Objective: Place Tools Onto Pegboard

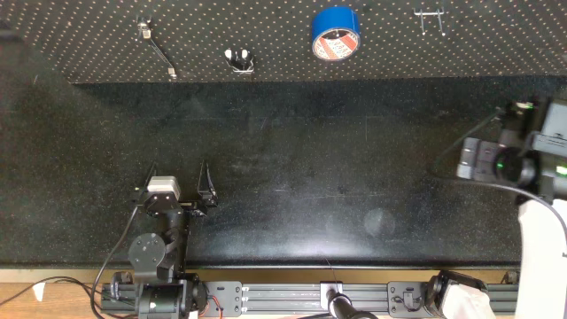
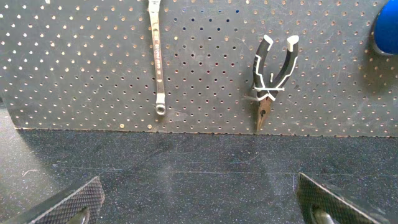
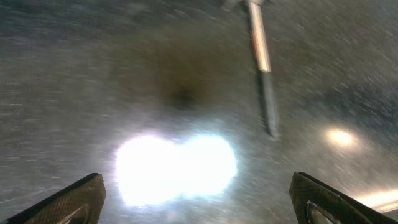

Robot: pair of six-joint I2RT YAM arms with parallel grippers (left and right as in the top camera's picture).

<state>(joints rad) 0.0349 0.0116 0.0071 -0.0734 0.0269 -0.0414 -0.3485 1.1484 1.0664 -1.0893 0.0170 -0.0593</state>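
Three things hang on the pegboard (image 1: 89, 35) along the overhead view's top: wrench (image 1: 158, 49), pliers (image 1: 239, 60) and tape (image 1: 335, 34); the upper-right hook (image 1: 430, 19) is bare. Left wrist view: the left gripper (image 2: 199, 205) gapes empty. Right wrist view: the right gripper (image 3: 199, 199) gapes above a slim tool (image 3: 264, 81) on the table (image 3: 93, 62); lowering to grasp it seems next.

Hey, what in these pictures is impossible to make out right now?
Right wrist view: a long thin tool is blurred and cut by the edge; its kind is unclear.
Right wrist view: glare washes out the surface beneath.
Left wrist view: the blue tape roll is cut off by the edge.
Top view: the metal hook is too small to judge its shape.
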